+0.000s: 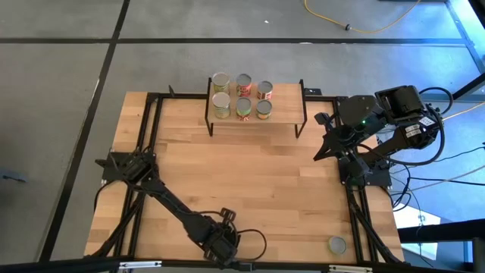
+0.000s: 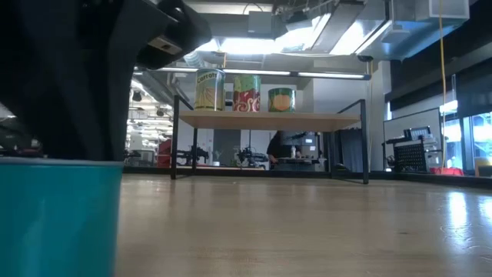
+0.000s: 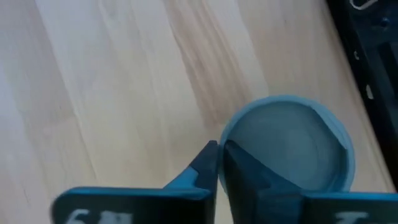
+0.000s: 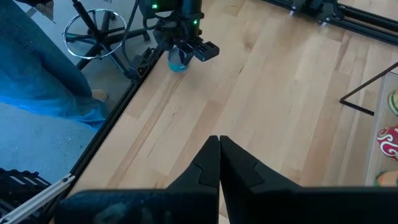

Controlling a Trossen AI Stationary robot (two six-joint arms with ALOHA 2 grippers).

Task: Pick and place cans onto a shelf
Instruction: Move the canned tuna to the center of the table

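Your left gripper has its fingers clenched on the rim of the teal can at the bench's near edge; release them wide, then descend centred. The right gripper, also clenched, probably waits at the far right.

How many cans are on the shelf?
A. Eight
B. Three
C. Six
C: the high view shows six cans standing in two rows of three on the shelf.
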